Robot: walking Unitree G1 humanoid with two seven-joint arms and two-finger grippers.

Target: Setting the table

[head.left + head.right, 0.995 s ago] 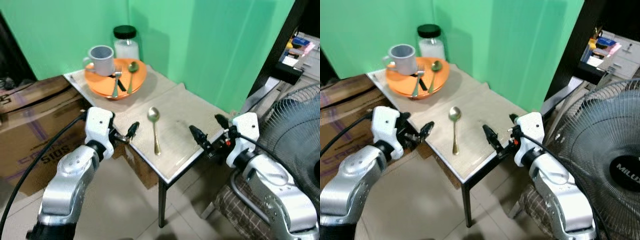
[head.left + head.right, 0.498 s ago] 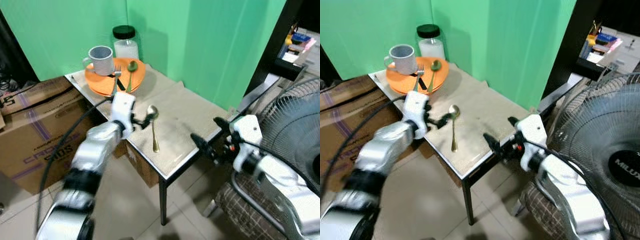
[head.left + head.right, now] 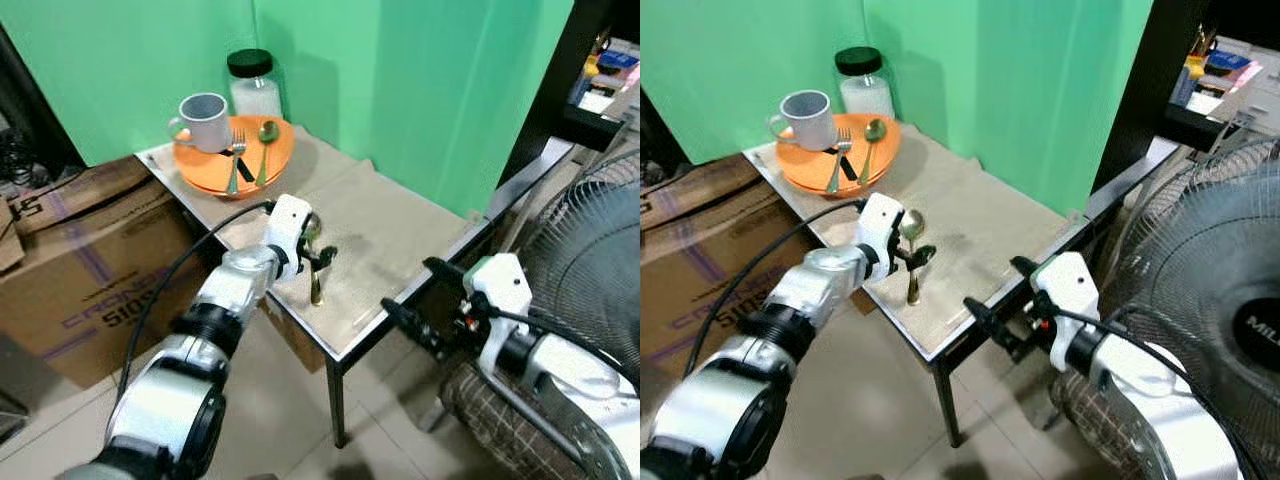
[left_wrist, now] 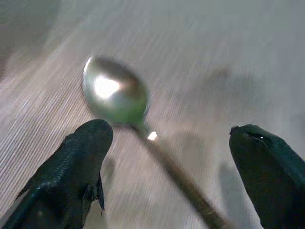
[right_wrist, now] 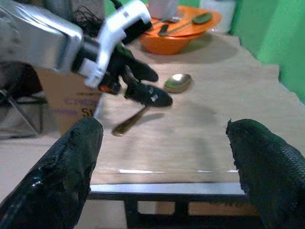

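While left tool (image 3: pixel 318 253) straddles one spoon (image 3: pixel 311 262), another spoon (image 3: pixel 264 146) rests plated.

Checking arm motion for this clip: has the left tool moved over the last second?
Yes. The left tool has reached forward from off the table's near edge to over the gold spoon, fingers open and straddling its handle.

Both arms are silver shells ending in white wrist blocks. The left arm (image 3: pixel 235 290) has a black band behind its wrist and a black cable trailing back. Each of the 2 grippers carries 2 long black fingers (image 4: pixel 71 171).
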